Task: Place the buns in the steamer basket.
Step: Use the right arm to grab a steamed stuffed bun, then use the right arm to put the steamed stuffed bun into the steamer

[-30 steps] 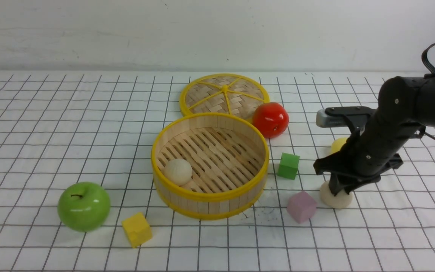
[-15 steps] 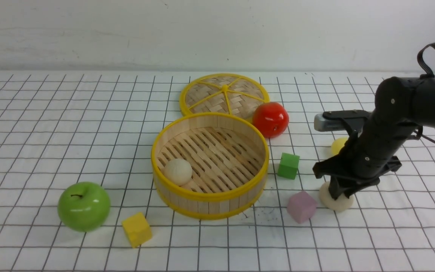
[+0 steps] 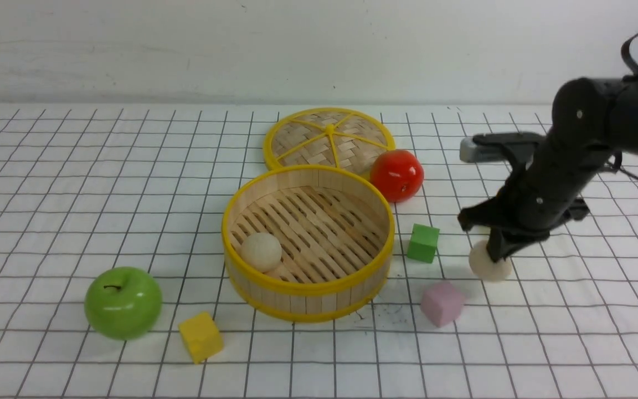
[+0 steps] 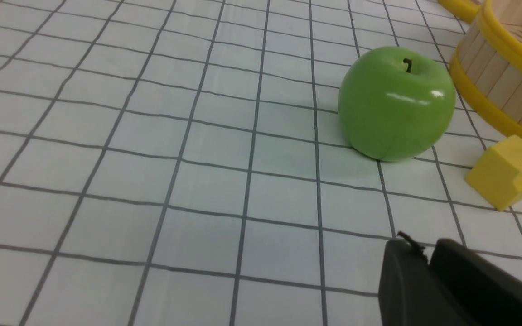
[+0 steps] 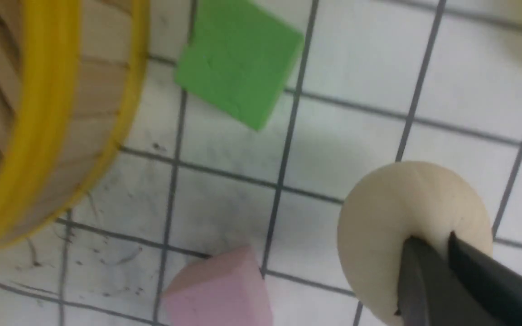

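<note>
Arm (image 3: 551,183) angled down, right tool (image 3: 499,256) gripping bun (image 3: 485,267)

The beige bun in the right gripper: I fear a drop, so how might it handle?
Probably apt to slip: the right gripper pinches only a narrow part of the beige bun, whose skin looks smooth. Being round, it would likely roll on the flat table if dropped. It seems light for so small a pinch.

We see a plain off-white wall (image 3: 186,50), faintly scuffed, behind a desk (image 3: 47,166) whose white top is ruled in a dark grid, under even, soft light.
</note>
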You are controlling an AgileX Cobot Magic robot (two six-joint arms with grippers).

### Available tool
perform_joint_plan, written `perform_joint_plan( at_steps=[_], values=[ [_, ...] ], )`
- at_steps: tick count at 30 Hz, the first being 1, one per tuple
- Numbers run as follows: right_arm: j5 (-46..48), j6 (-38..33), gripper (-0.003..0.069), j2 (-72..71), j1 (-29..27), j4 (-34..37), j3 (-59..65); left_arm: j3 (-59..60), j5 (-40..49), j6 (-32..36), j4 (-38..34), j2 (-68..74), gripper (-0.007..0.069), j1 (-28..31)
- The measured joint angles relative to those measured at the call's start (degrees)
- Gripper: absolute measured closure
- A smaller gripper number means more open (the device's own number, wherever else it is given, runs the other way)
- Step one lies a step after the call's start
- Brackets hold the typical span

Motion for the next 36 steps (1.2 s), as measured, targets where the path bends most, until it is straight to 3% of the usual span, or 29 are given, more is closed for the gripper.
perform_joint_plan(
  at_steps=[7, 10, 15, 21, 25, 26, 31, 36],
  values=[
    [1.0, -3.4, 0.0654, -0.8, 2.0, 10.7, -11.0, 0.0, 0.0, 0.0, 0.0, 0.0, 0.0546, 0.0],
    [-1.2, -8.7, 0.0654, -0.6, 5.8, 17.7, -11.7, 0.0, 0.0, 0.0, 0.0, 0.0, 0.0542, 0.0],
    [-3.4, -12.1, 0.0649, 3.2, 11.8, 18.6, -11.9, 0.0, 0.0, 0.0, 0.0, 0.0, 0.0536, 0.0],
    [-4.2, -9.5, 0.0608, 8.1, 13.8, 15.6, -11.9, 0.0, 0.0, 0.0, 0.0, 0.0, 0.0533, 0.0],
    [-4.2, -4.7, 0.0522, 9.3, 13.8, 13.0, -11.9, 0.0, 0.0, 0.0, 0.0, 0.0, 0.0533, 0.0],
    [-4.2, -3.8, 0.0461, 9.3, 13.8, 12.0, -11.9, 0.0, 0.0, 0.0, 0.0, 0.0, 0.0533, 0.0],
    [-2.5, -3.4, 0.0301, 9.2, 13.8, 11.3, -12.9, 0.0, 0.0, 0.0, 0.0, 0.0, 0.0527, 0.0],
    [2.4, -3.4, 0.0238, 9.2, 13.6, 9.0, -18.3, 0.0, 0.0, 0.0, 0.0, 0.0, 0.0522, 0.0]
  ],
)
